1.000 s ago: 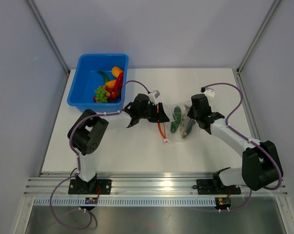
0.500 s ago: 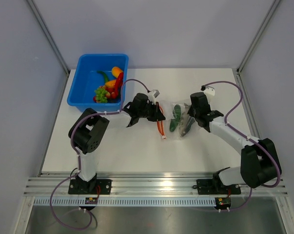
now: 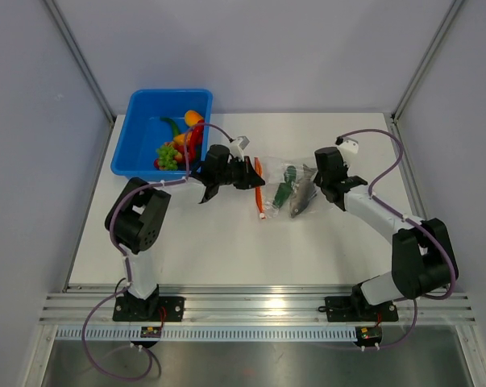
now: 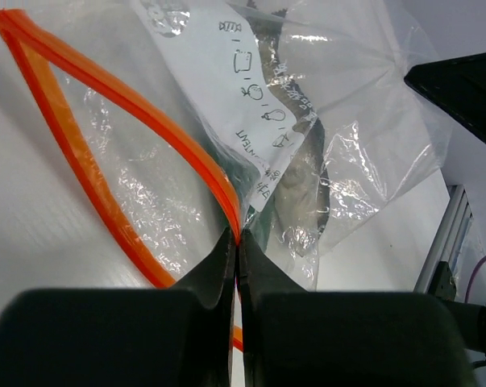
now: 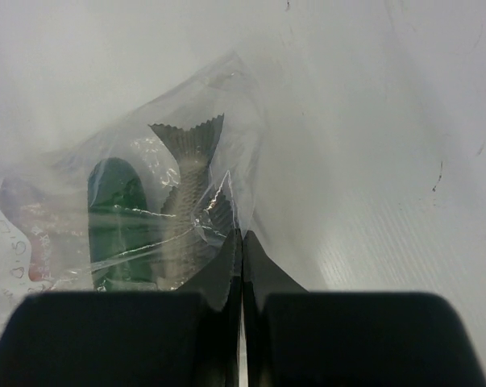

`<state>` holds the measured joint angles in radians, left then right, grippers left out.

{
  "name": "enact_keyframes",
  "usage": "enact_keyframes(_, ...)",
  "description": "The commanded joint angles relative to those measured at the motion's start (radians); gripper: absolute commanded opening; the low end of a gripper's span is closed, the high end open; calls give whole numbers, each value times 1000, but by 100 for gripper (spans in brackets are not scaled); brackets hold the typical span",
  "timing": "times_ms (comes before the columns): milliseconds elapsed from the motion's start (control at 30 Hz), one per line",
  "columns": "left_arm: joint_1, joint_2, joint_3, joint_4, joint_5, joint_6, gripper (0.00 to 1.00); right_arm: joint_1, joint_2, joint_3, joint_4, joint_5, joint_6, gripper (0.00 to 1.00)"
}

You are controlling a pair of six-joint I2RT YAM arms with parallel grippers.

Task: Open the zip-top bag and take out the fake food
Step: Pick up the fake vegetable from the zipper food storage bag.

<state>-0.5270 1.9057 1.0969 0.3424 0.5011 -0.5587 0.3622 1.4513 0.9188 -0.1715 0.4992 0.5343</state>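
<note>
The zip-top bag (image 3: 289,187) lies crinkled at mid-table, its orange zip strip (image 3: 259,193) on the left side. My left gripper (image 3: 253,172) is shut on that strip (image 4: 146,121), whose two halves gape apart in the left wrist view; the white label (image 4: 255,105) shows behind it. My right gripper (image 3: 314,190) is shut on the clear plastic at the bag's opposite end (image 5: 241,232). Inside the bag lie fake food pieces: a green cucumber (image 5: 118,222) and a grey fish (image 5: 190,189).
A blue tub (image 3: 146,121) stands at the back left, just beyond the left gripper, holding green grapes (image 3: 168,153), a yellow-orange pepper and red pieces. Metal frame posts and grey walls bound the white table; a rail runs along the near edge.
The left gripper closed on the zip strip and drew it left and back toward the tub. The bag's strip side moved with it, and the right gripper shifted slightly right and back while keeping its hold.
</note>
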Motion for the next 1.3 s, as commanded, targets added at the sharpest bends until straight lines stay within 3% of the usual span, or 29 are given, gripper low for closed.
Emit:
enact_keyframes(0, 7, -73, -2, 53, 51, -12, 0, -20, 14, 63, 0, 50, -14, 0)
enact_keyframes(867, 25, -40, 20, 55, 102, -23, 1, -34, -19, 123, -56, 30, -28, 0)
enact_keyframes(1267, 28, -59, -19, 112, 86, 3, 40, -35, 1, 114, -43, 29, -28, 0)
